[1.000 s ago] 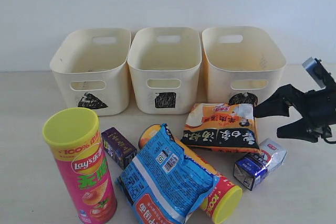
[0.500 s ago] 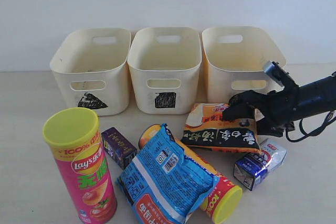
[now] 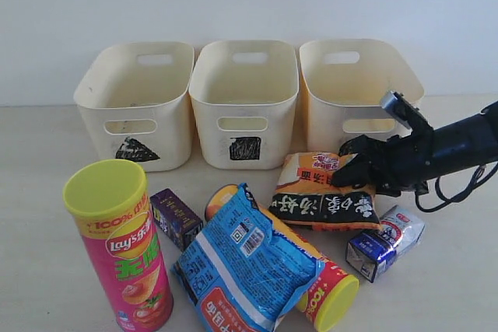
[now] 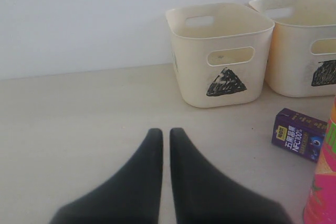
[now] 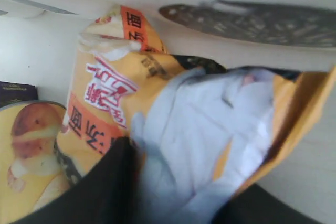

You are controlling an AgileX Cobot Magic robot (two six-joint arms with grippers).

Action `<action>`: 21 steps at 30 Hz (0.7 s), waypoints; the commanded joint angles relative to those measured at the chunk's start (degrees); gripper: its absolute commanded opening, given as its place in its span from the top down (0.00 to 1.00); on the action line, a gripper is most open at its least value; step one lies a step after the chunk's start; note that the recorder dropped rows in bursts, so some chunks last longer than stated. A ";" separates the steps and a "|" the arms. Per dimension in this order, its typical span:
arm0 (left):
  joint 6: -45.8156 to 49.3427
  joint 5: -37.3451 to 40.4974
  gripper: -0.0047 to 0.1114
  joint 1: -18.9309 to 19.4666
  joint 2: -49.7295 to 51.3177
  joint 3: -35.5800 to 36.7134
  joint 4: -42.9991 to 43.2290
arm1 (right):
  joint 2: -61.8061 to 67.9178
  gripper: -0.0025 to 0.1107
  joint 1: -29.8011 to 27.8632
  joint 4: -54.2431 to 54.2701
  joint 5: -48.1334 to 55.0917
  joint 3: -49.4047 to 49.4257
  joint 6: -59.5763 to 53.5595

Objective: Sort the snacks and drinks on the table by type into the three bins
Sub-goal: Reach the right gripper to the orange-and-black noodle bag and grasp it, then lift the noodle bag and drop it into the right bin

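My right gripper point(image 3: 354, 172) reaches in from the right and is shut on the far-right end of the orange-black-white bag point(image 3: 319, 192), which lies before the circle bin point(image 3: 362, 91). In the right wrist view the bag point(image 5: 173, 108) bunches between the gripper point(image 5: 184, 177) fingers. The pink chip tube point(image 3: 124, 254) stands front left. The yellow-red tube point(image 3: 331, 293) lies under the blue bag point(image 3: 249, 262). A purple carton point(image 3: 177, 218) and a blue-and-white carton point(image 3: 385, 242) lie on the table point(image 3: 47, 192). My left gripper point(image 4: 165, 132) is shut on nothing and out of the exterior view.
The triangle bin point(image 3: 136, 103) and the square bin point(image 3: 245, 103) stand in a row with the circle bin at the back, all showing nothing inside. The left wrist view shows the triangle bin point(image 4: 220, 51), the purple carton point(image 4: 298, 135) and the pink tube's edge point(image 4: 323, 182).
My right gripper swung in from the far right, came down over the orange-black-white bag and closed on its end, which now looks squeezed. Everything else stayed put.
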 commanded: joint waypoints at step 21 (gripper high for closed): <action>-0.39 -0.14 0.93 0.22 -0.13 -0.08 -0.48 | -24.26 0.98 0.01 -0.81 8.40 -2.65 -1.75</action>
